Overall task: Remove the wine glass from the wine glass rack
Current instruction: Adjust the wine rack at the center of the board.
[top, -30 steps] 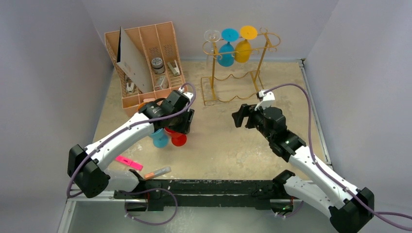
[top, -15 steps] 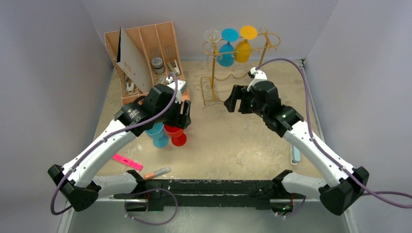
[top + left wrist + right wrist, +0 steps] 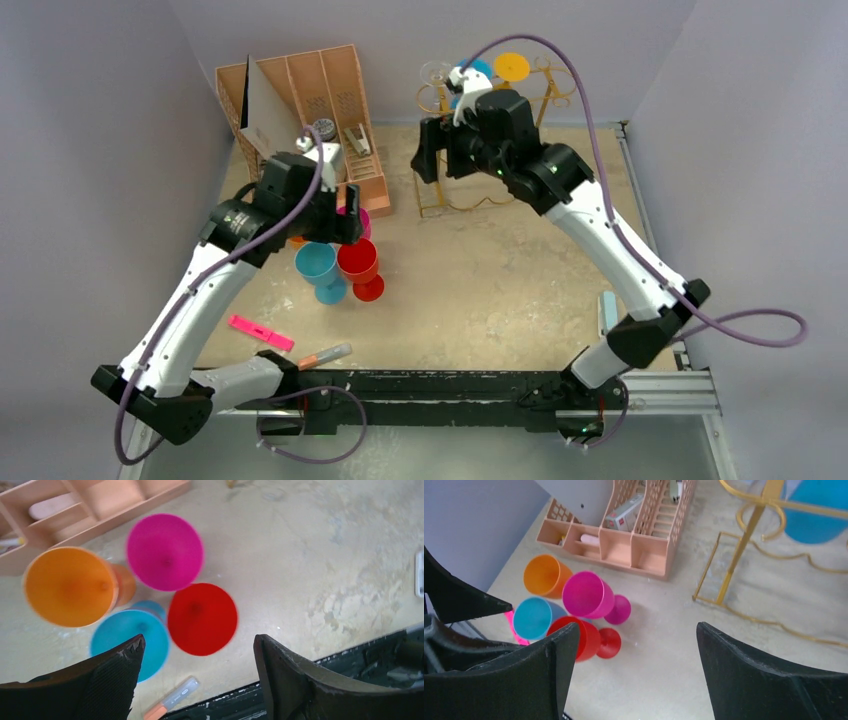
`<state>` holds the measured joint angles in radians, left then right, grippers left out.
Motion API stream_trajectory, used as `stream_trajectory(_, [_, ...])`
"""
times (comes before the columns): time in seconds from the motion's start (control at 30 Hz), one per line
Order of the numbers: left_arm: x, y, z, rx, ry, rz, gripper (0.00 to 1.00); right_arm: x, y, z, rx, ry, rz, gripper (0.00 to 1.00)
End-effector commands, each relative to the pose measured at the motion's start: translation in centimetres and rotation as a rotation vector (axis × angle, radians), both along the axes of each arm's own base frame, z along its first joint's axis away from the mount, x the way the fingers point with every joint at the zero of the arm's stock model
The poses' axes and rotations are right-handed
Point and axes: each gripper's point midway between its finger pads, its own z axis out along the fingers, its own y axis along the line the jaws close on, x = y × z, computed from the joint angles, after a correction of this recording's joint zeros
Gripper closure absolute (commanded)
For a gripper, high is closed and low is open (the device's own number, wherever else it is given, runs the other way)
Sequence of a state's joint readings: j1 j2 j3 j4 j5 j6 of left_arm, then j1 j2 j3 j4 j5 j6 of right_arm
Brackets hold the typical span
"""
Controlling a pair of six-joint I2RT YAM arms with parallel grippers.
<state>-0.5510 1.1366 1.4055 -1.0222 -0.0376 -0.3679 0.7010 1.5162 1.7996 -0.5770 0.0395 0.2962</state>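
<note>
Right gripper (image 3: pixel 432 160) sat wide and empty, upper middle of the overhead view, right by the gold rack (image 3: pixel 750 539) where the blue wine glass (image 3: pixel 819 510) hung upside down. Looked light, slick plastic; best pinched at the stem.

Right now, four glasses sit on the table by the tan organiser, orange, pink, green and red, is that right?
Not quite: none is green. The fourth is a blue glass, next to the orange glass, the pink glass and the red glass, by the tan organiser. The left wrist view shows all four.
</note>
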Motion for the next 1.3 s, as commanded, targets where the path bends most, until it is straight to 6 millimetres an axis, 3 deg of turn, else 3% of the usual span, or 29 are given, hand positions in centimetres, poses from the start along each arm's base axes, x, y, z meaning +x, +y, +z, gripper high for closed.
stream_trajectory(0.0, [1.1,2.7,1.7,-0.035,-0.018,0.035,0.21,1.4,0.9,0.9,-0.105,-0.014,0.032,0.11])
stream_trajectory(0.17, [1.7,4.2,3.0,-0.05,-0.051,0.097,0.16,3.9,2.8,3.7,-0.115,-0.088,0.028,0.11])
stream_trajectory(0.43, [-0.1,5.4,3.8,-0.081,-0.045,0.154,0.15,8.1,4.1,4.8,-0.184,-0.241,-0.01,0.1])
stream_trajectory(0.9, [-1.6,4.9,3.5,-0.123,-0.031,0.127,0.15,12.0,6.3,2.3,-0.336,-0.36,0.057,0.07])
stream_trajectory(1.27, [-1.9,4.9,3.6,-0.133,-0.03,0.126,0.15,11.4,6.9,1.0,-0.379,-0.362,0.141,0.07])
